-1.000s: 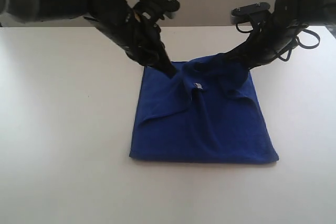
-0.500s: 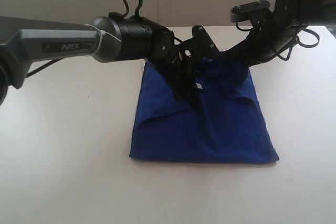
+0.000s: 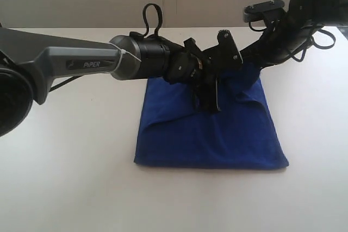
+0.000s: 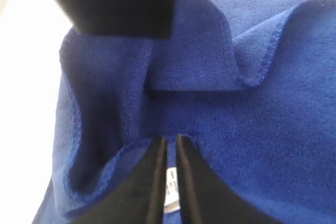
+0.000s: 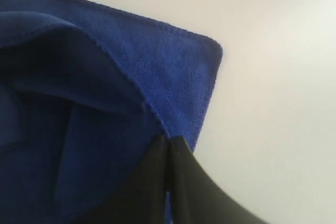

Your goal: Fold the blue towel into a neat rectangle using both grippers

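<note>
And there's the one word that reads cleanly: "PiPER", in white letters on the grey link of the left arm (image 3: 70,61), just short of its black wrist section. Down on the towel (image 4: 252,129), a small white label (image 4: 171,187) comes up in the left wrist view with a few tiny dark marks of print, too small and blurred to read.

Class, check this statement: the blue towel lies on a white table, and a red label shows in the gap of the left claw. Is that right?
Not quite. The label in the gap of the left claw is white, not red, as the left wrist view shows. The blue towel does lie on the white table.
</note>
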You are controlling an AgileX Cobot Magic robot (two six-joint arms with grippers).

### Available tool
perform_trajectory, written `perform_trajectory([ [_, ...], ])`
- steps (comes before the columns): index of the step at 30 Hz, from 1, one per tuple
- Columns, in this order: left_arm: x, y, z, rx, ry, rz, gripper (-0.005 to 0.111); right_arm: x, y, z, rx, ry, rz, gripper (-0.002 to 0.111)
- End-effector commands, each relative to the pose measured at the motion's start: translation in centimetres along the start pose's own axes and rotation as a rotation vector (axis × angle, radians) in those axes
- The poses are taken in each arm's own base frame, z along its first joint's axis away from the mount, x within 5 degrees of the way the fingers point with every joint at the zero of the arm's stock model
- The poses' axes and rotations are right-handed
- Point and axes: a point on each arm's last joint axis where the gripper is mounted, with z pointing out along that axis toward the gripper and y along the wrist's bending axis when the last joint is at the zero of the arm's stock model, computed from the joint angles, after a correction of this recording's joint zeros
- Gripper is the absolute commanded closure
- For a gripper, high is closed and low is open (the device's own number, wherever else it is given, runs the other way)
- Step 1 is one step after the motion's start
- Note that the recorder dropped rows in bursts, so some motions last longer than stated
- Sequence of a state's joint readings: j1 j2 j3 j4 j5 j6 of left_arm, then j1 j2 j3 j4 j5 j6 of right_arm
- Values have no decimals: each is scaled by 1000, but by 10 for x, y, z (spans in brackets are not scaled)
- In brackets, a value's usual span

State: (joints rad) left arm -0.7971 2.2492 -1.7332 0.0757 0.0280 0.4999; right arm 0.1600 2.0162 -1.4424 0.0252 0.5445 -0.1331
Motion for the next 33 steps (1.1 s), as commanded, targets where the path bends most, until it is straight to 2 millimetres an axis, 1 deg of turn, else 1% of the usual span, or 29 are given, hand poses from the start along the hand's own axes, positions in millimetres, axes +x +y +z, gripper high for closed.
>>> perform_trajectory([
  [1,8,-8,12,17,17,35,72,-1,-5,-1,7,-8,14,108],
  [2,11,-11,15,24,26,41,68,-1,-5,-1,7,-8,14,108],
  [4,14,-13,18,32,35,58,66,0,-5,-1,6,-5,14,108],
  [7,17,-12,19,35,44,66,66,0,-5,-1,6,-5,14,108],
  [11,22,-6,20,25,53,57,66,0,-5,-1,6,-5,14,108],
  [17,23,-4,22,5,33,65,67,0,-5,-1,6,-5,14,108],
  [19,23,0,22,-16,16,72,67,0,-5,-1,6,-5,14,108],
  [21,29,6,22,-17,33,63,67,0,-5,-1,6,-5,14,108],
  [22,34,10,22,-18,47,55,68,0,-5,-1,6,-5,14,108],
  [24,37,15,21,-31,44,44,71,0,-5,-1,6,-5,14,108],
  [26,35,15,21,-37,34,36,71,0,-5,-1,6,-5,14,108],
  [30,23,6,22,-50,-17,47,71,-1,-5,-1,7,-11,14,108],
  [33,18,4,22,-61,-43,31,71,-1,-5,-1,6,-11,16,108],
])
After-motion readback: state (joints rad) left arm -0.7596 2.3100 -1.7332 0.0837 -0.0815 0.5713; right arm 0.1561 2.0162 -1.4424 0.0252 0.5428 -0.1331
